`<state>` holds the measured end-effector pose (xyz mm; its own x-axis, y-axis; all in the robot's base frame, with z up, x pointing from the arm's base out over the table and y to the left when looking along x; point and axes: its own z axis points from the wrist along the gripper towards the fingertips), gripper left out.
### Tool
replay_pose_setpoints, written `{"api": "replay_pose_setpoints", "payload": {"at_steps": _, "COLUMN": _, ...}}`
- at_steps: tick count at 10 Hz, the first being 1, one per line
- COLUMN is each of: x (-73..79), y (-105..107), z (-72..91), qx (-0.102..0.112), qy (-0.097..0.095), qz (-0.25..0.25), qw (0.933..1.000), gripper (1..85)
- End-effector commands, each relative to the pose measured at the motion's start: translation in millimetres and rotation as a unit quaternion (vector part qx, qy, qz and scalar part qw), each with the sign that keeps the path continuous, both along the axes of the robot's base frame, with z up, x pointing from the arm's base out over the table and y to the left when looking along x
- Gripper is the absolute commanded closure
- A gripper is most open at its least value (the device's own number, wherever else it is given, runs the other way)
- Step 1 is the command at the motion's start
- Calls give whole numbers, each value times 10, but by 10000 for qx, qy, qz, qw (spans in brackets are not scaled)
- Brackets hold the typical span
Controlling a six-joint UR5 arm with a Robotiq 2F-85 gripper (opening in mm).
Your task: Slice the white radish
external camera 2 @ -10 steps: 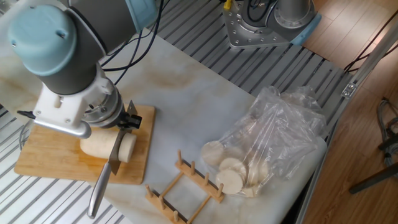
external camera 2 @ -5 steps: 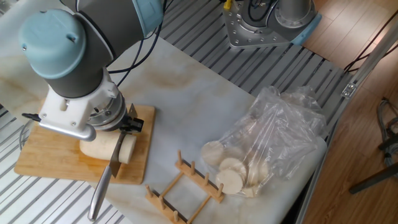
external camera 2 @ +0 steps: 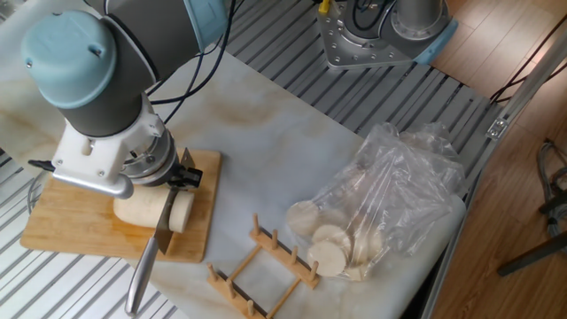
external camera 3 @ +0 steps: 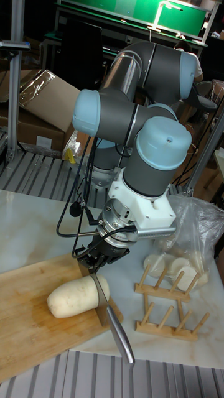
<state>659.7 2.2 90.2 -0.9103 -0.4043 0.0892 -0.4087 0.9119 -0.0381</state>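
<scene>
The white radish lies on its side on the wooden cutting board, its flat cut end toward the rack. My gripper hangs just above the radish's cut end and is shut on the far end of a knife. The blade stands across the radish a short way in from the cut end and is sunk into it. The knife's silver handle sticks out past the board's front edge.
A small wooden peg rack stands next to the board. A clear plastic bag with pale round slices lies beyond it. The arm's bulky wrist hides the back of the board in the fixed view.
The arm's wrist has shifted slightly over the board. The knife stays across the radish in nearly the same spot.
</scene>
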Motion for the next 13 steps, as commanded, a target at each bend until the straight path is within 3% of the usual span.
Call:
{"api": "replay_pose_setpoints", "payload": {"at_steps": 1, "x": 32, "y": 55, "z": -3, "qx": 63, "qy": -45, "qz": -42, "qw": 10000, "gripper": 843}}
{"api": "replay_pose_setpoints", "payload": {"at_steps": 7, "x": 36, "y": 67, "z": -6, "qx": 94, "qy": -60, "qz": -41, "qw": 9999, "gripper": 843}}
{"api": "replay_pose_setpoints", "payload": {"at_steps": 13, "x": -118, "y": -42, "z": -1, "qx": 41, "qy": -6, "qz": -30, "qw": 10000, "gripper": 843}}
